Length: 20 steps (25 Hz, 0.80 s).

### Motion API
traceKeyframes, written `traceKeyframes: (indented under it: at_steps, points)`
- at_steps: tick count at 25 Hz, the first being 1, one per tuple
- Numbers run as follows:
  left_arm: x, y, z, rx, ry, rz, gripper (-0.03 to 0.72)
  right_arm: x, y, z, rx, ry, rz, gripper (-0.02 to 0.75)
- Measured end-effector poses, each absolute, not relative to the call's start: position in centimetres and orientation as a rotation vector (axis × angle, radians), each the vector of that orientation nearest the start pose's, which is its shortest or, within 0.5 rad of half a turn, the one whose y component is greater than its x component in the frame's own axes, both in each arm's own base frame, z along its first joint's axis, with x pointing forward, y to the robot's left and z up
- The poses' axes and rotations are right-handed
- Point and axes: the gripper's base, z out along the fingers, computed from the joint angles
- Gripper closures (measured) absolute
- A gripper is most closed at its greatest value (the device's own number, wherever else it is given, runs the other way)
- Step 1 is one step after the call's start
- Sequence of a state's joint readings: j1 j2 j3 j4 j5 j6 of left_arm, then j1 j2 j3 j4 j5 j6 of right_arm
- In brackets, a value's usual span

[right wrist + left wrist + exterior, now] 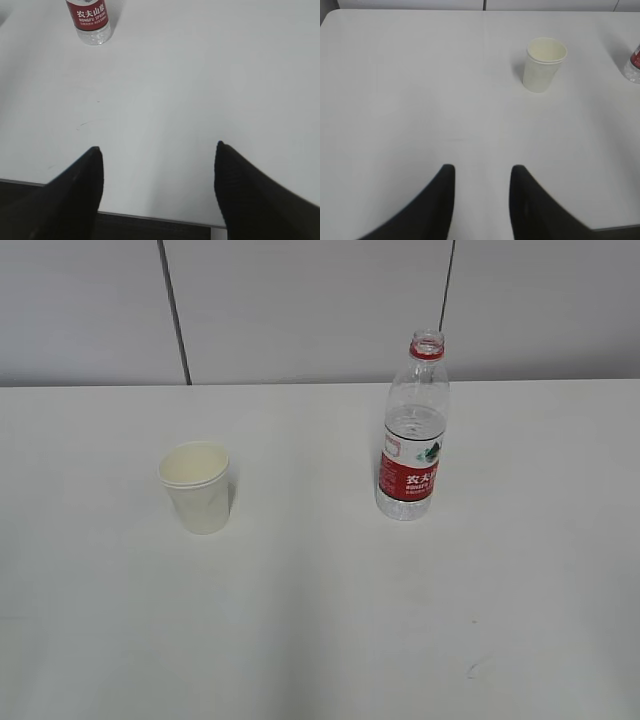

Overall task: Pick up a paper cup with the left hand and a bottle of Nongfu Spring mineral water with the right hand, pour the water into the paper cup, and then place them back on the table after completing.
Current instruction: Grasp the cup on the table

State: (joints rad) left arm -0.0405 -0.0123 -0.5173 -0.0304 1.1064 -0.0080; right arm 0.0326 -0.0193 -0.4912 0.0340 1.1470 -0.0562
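A cream paper cup (198, 487) stands upright on the white table (320, 620), left of centre. The uncapped bottle (413, 435) with a red label stands upright to its right, clear water filling its lower part. Neither arm shows in the exterior view. In the left wrist view my left gripper (482, 169) is open and empty, well short of the paper cup (543, 65), which lies ahead and to the right. My right gripper (157, 147) is wide open and empty over the table's near edge, the bottle (90, 20) far ahead on the left.
Grey wall panels (300, 300) rise behind the table. The table's near edge (150, 217) runs under my right gripper, with dark space below it. A faint scratch (85, 123) marks the tabletop. The bottle's base (633, 67) just shows at the right edge of the left wrist view.
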Motion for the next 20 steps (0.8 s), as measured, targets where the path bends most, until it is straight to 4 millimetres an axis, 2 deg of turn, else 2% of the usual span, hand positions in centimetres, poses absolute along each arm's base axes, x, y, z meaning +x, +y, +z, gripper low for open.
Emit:
traceKeyframes:
  at_steps: [14, 20]
  points:
    - [-1.09, -0.2, 27.83, 0.036, 2.06, -0.066, 0.448, -1.07, 0.25, 26.79, -0.098, 2.117, 0.027, 0.222]
    - [-1.11, -0.57, 27.84, 0.04, 2.06, -0.12, 0.448, -1.08, 0.32, 26.79, -0.099, 2.117, 0.038, 0.222]
